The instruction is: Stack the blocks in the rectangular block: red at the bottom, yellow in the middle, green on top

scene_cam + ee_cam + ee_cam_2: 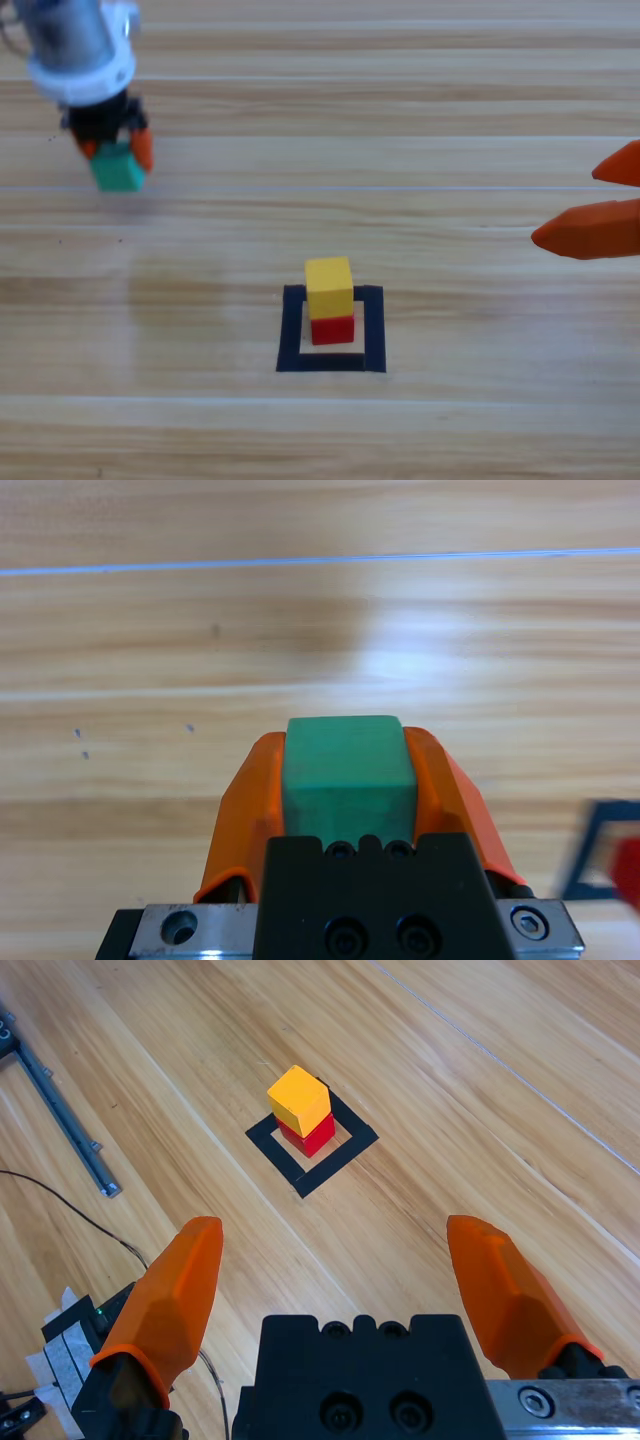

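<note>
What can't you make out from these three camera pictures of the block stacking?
- Green cube: its lower part is hidden in the left wrist view by the left end effector and its black body; whether it touches the table cannot be told.
- Red cube: mostly covered by the yellow cube in the high view.
- Right end effector: cut off by the right edge of the high view.

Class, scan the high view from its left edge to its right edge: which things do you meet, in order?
Left gripper holding the green cube → left side of the tape square → yellow cube stacked on the red cube inside it → open right gripper at the right edge.
</note>
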You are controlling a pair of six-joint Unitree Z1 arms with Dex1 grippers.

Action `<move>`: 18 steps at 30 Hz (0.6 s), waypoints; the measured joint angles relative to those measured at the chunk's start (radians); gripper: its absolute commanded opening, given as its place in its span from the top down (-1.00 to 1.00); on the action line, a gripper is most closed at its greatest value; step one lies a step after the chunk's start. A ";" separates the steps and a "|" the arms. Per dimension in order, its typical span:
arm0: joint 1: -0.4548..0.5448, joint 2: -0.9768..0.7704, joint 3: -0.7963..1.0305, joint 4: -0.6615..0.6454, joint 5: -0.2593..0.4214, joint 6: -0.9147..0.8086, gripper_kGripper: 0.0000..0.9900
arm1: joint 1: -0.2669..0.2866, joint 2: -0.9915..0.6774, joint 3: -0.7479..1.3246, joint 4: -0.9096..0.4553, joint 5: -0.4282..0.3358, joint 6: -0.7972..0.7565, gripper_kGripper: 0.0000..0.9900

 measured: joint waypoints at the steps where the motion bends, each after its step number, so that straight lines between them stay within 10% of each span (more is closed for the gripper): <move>1: -0.025 0.001 -0.107 0.077 0.000 -0.043 1.00 | 0.000 0.000 0.000 0.000 0.000 0.000 -0.99; 6: -0.157 0.016 -0.389 0.237 -0.002 -0.210 1.00 | 0.000 0.000 0.000 0.000 0.000 0.000 -0.99; 18: -0.444 0.078 -0.337 0.243 -0.005 -0.383 1.00 | -0.002 0.000 0.000 0.000 0.000 0.000 -0.99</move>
